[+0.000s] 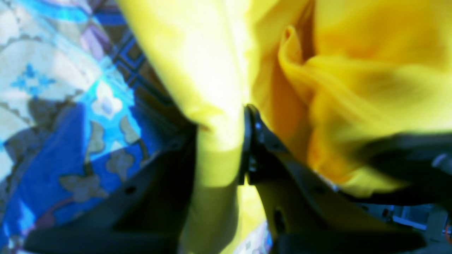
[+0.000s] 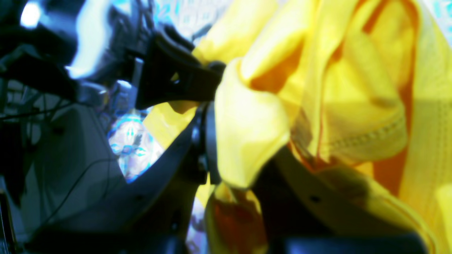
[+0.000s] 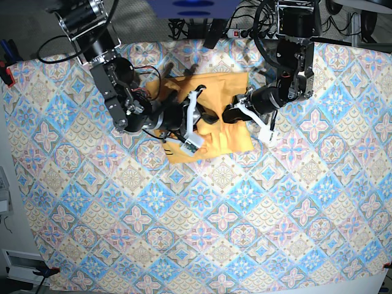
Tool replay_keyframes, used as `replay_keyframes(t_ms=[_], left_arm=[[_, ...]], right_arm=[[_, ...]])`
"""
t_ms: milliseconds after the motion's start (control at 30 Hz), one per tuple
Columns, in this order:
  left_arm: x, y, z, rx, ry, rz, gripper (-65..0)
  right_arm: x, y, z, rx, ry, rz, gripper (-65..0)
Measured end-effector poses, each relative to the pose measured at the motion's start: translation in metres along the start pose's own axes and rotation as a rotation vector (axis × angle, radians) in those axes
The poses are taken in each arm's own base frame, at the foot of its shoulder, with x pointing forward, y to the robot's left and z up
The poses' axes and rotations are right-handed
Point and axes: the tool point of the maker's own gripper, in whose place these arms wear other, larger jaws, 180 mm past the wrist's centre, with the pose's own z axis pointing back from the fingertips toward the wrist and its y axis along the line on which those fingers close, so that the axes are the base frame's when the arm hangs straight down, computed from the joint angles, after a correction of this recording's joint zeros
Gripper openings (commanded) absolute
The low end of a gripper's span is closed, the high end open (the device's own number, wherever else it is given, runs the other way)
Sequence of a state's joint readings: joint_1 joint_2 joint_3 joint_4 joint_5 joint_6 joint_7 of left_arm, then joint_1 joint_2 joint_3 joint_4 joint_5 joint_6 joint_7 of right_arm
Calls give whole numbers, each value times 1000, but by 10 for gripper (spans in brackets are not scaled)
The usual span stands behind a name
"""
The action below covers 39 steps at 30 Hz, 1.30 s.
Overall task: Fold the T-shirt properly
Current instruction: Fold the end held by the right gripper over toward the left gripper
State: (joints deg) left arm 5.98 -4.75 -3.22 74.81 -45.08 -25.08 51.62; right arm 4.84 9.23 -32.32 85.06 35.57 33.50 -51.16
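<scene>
Reaching in from the far corners of the desk point(image 3: 318, 202), both arms bend low over the T-shirt point(image 3: 226, 138), which lies crumpled on the patterned tablecloth point(image 3: 245, 233) near the far edge, between the two arms. The right arm point(image 3: 107, 73) comes down from the upper left of the base view, its forearm angled toward the middle, and its right claw point(image 3: 205, 116) lies over the shirt's middle. In the right wrist view that claw point(image 2: 212, 141) is clamped on a bunched fold of the yellow cloth, which spills over one finger point(image 2: 296, 197). The left arm point(image 3: 294, 55) drops from the upper right and turns inward at the wrist, so the left claw point(image 3: 229, 115) meets the shirt's right part. Its own camera shows the left claw point(image 1: 220, 158) pinched on a strip of shirt fabric running up between the fingers point(image 1: 268, 165), with tablecloth point(image 1: 53, 106) beside it. The two claws sit close together.
</scene>
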Motion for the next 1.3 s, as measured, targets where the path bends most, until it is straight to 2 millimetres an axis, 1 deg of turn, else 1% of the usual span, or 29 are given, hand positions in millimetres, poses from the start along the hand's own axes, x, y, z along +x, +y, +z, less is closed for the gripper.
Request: replay_keyframes(t_ms=[33,133,233,367,467,567,600,700,733,800,833,900,933,967,1033,1100,1167,1200,1267,1300], left_arm=[[0,0,0,-1,0,0,-591],[0,1,0,1,0,0,-591],[0,1,1,3,-1,2,-591],[0,1,1,3,-1,2,-587],[0,2,1,4,-1,2,-587],[-1,2,1,3,-1,4,-585],[-1,2,1,4,-1,4,-585],[-2,2,1,4,0,5,-585],[-3,2,1,4,0,7,-585],[-4,2,4,8,-5,7,-585],[-5,0,7,9,-5,-4,-584],[-6,-6,13,3,-18,-22,-578],[-6,-9,16,1,-22,-33,-562],[-5,-12,18,-2,-25,-46,-536],[-1,-17,22,-12,-43,-56,-476],[2,-11,27,0,-62,-43,-419],[2,-2,31,27,-63,-37,-369],[0,1,33,35,-55,-40,-350],[0,1,33,36,-55,-41,-328],[0,0,31,29,-56,-35,-324]], right_arm=[[1,4,-4,24,-2,-3,-618],[0,2,-9,26,0,-21,-556],[-1,-2,-9,12,2,-24,-477],[12,2,-11,21,-37,-20,-385],[13,2,-11,24,-43,-18,-320],[14,-1,-7,7,-40,-6,-276],[19,0,-5,4,-54,7,-268],[55,6,3,14,-176,48,-261],[63,6,6,16,-200,65,-261],[73,-2,14,-7,-234,62,-261],[75,-9,20,-28,-249,53,-261],[67,-30,34,-85,-238,40,-261],[61,-39,41,-112,-224,37,-261],[56,-48,47,-140,-212,31,-261],[48,-58,58,-166,-207,25,-261],[37,-67,68,-198,-199,12,-261],[18,-80,79,-245,-163,-3,-261],[8,-88,89,-277,-151,-19,-262],[-16,-103,107,-345,-117,-53,-262],[-25,-107,114,-374,-99,-59,-262]])
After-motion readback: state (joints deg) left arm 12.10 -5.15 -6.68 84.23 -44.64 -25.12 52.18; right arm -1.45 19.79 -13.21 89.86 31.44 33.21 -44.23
